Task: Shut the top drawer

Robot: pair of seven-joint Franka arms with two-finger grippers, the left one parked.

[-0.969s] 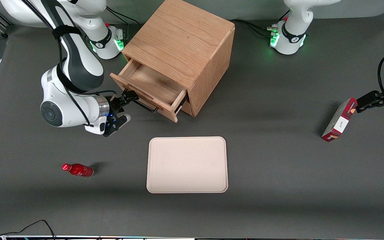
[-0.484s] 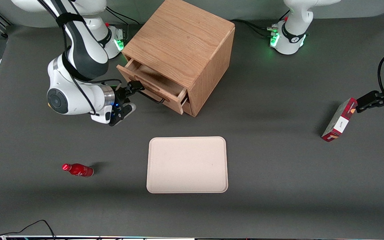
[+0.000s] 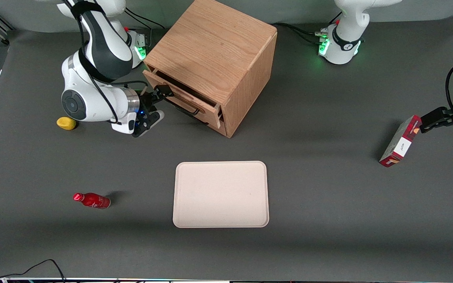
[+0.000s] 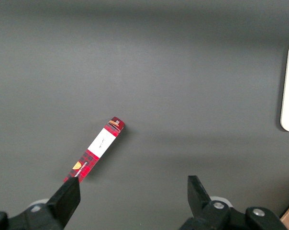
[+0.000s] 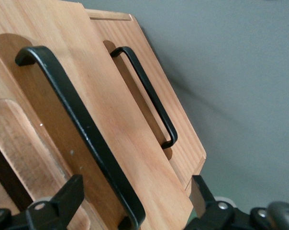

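The light-oak cabinet stands on the table, farther from the front camera than the tray. Its top drawer sticks out only a little, with a narrow dark gap under the cabinet top. My right gripper is up against the drawer's front, at the end toward the working arm. In the right wrist view the gripper is open, its fingers standing either side of the top drawer's black bar handle. The lower drawer's handle shows beside it, on a front set farther back.
A beige tray lies nearer the front camera than the cabinet. A red bottle lies on its side toward the working arm's end. A small yellow object sits beside the arm. A red box stands toward the parked arm's end and also shows in the left wrist view.
The top drawer has slid most of the way into the cabinet, with my gripper moving in along with its front. The arm's move has uncovered the yellow object.
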